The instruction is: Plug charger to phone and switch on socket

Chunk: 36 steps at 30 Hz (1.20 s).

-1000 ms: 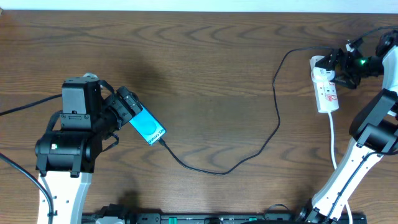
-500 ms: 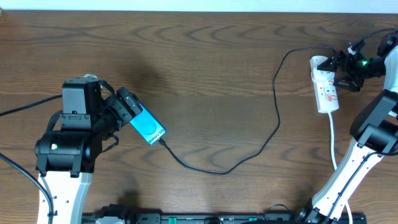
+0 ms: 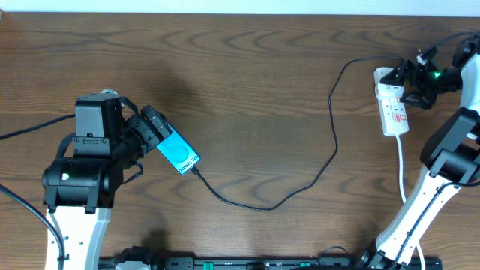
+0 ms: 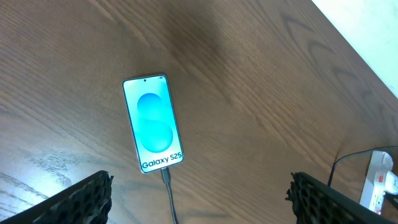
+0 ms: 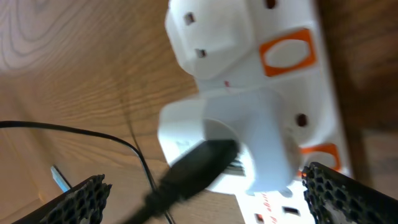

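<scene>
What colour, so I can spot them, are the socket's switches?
Orange switches set in the white socket; the right wrist view shows them best.

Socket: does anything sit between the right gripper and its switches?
Nothing covers the orange switches on the socket. The white adapter with the charger plugged in stands right beside them, under the open right gripper.
</scene>
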### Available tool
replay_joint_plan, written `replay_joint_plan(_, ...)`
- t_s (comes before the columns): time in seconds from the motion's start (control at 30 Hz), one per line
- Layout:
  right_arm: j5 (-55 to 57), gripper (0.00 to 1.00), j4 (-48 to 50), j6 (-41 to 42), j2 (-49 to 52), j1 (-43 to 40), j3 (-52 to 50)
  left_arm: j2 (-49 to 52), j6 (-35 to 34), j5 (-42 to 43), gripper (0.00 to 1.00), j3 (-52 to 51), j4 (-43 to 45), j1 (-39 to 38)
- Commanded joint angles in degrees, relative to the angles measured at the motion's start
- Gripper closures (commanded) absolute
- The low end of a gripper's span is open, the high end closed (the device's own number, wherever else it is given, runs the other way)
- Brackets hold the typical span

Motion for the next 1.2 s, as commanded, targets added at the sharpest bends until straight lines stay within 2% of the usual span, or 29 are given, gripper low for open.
replay_joint_plan(0.0,-0.4,0.01,0.3,-1.0,0.6,1.9,1.1,-0.5,1.0,-0.5,0.09,1.3,-0.2,0.3)
replay_joint_plan(0.6,1.6,0.01,-0.1,-0.6,0.6,1.9,1.0,-0.5,1.0,-0.5,0.09,1.3,-0.2,0.3)
replay_joint_plan(1.17,1.7,0.01,2.9,-1.0,0.6,1.9,-5.6,-0.5,1.0,-0.5,0.09,1.3,-0.2,0.3)
